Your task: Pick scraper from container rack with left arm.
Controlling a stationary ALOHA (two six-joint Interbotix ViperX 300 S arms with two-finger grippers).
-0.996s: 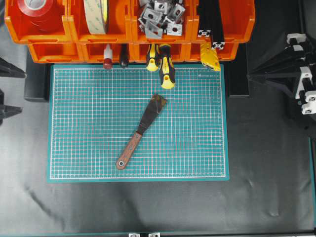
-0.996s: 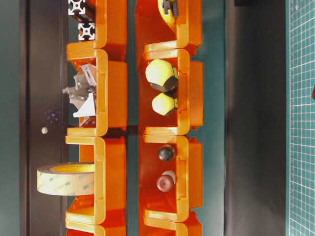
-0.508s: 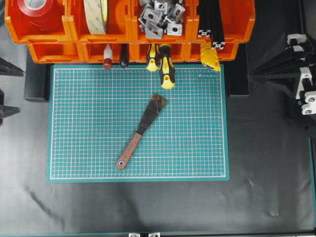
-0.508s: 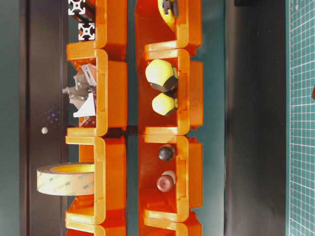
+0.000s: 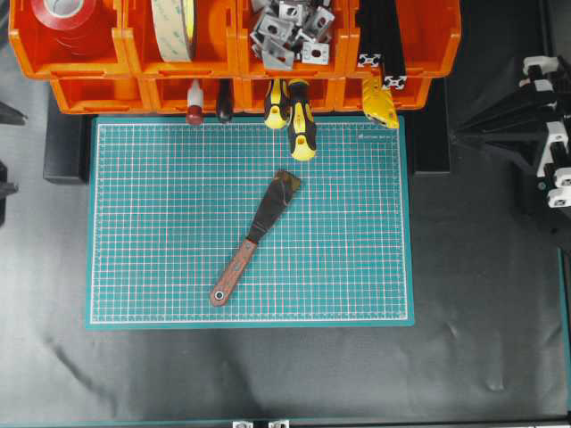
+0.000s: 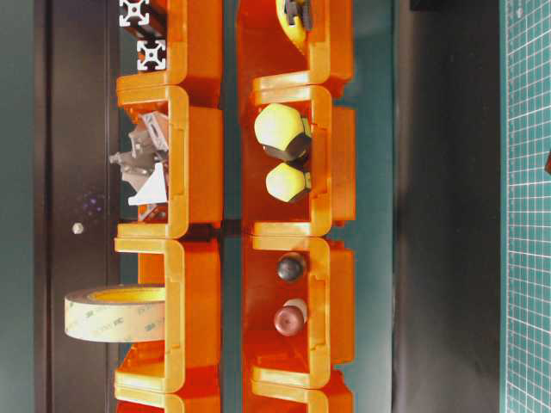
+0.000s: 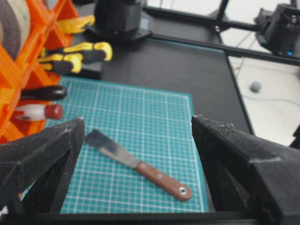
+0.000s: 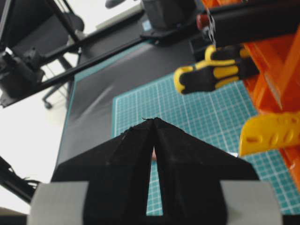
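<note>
Scraper (image 5: 254,238) lies flat on the green mat (image 5: 161,223), diagonal in your overhead view: wooden handle w/ its ringed hole toward the near-left, dark blade toward the rack. Nothing touches it.

Left gripper (image 7: 136,129) sits well off to the side at the mat's left; in its wrist view you see its 2 fingers (image 7: 51,154) spread wide, empty, w/ the scraper framed between them on the mat beyond. Right gripper (image 8: 153,123) is on the opposite side, tips pressed together to a point, holding nothing.

Farther back, past the mat's far edge, you've got the container rack (image 5: 89,89), 2 tiers of orange bins. Lower tier: red-knobbed tool (image 5: 194,112), 2 yellow-and-black screwdrivers (image 5: 301,125) poking out over the mat. Upper tier: tape rolls (image 5: 174,27), metal brackets (image 5: 290,31), black extrusions (image 5: 379,40).
</note>
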